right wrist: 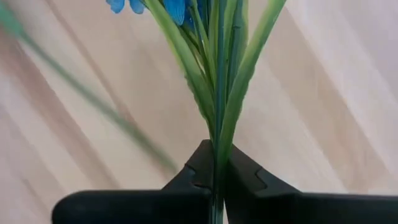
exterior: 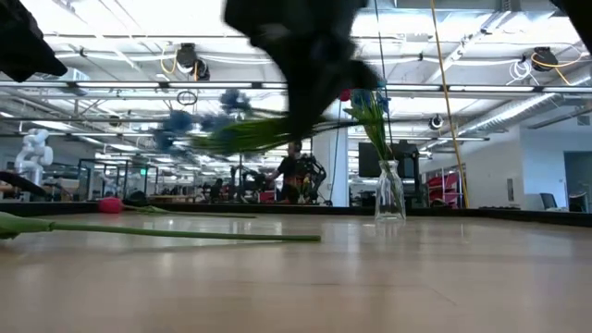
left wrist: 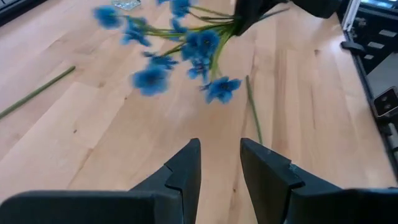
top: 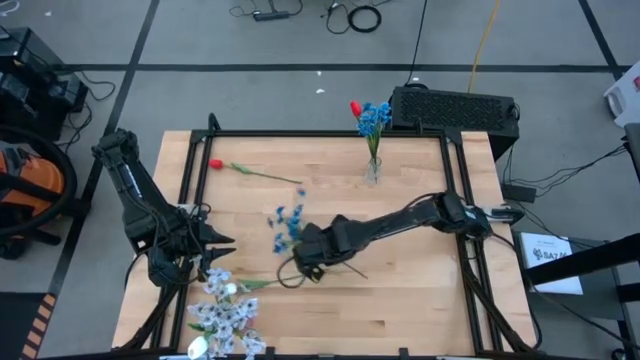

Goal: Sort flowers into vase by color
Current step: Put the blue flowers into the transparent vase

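Jaws of the right gripper (right wrist: 216,180) are pinching the bunched green stems of a blue flower (top: 288,222), clamped tight with the stems running straight out between the fingers and the blooms fanning beyond the tips. In the low view we're seeing the spray lifted clear of the table (top: 400,290). Left gripper (left wrist: 219,163) is waiting with its jaws spread, nothing between them; the blue blooms hang well ahead of its tips.

We're judging the flower as light and floppy: thin stems, top-heavy cluster, likely to swing when moved. The hold low on the stems, where they gather, looks right; grabbing the blooms would crush or shed them.

The vase (top: 372,168) is sitting well beyond the right jaws, already holding blue and a red bud. A red flower (top: 216,164) and pale clusters (top: 222,310) are lying on the table.
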You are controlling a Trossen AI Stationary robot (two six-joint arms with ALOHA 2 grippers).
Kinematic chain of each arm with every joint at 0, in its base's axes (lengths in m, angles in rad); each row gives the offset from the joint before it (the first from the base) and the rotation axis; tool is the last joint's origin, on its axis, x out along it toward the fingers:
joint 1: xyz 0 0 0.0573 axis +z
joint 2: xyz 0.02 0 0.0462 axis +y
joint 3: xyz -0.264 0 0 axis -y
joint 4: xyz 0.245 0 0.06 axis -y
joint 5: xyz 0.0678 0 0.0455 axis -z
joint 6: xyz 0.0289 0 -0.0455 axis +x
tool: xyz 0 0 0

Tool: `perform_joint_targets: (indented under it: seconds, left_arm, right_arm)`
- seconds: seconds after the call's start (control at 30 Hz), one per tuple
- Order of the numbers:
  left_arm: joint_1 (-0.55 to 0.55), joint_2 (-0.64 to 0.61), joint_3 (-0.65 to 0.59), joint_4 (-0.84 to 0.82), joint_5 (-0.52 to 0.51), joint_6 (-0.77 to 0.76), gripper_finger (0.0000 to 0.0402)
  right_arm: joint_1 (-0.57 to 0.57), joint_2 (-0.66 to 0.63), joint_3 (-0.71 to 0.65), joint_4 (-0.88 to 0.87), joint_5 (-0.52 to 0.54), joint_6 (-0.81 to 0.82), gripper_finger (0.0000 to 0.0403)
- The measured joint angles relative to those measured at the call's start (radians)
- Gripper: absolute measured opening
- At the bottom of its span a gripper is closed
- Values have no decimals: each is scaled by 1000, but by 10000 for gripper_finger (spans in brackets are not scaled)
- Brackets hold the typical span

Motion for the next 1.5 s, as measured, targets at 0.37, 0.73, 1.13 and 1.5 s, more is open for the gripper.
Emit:
perform_joint_targets:
  seconds: [0.37, 0.73, 1.13, 1.5]
  left_arm:
    - [14, -2, 0, 87, 85, 65, 82]
    - [197, -3, -32, 136, 282, 348, 39]
    - [562, -80, -148, 450, 615, 771, 4]
    - [868, -93, -165, 588, 847, 899, 3]
  right_arm:
    - [194, -44, -2, -172, -38, 511, 5]
    - [365, -47, 0, -210, 120, 830, 4]
    - [385, -181, -118, -274, 376, 899, 1]
    - [354, -802, -1063, 725, 640, 572, 0]
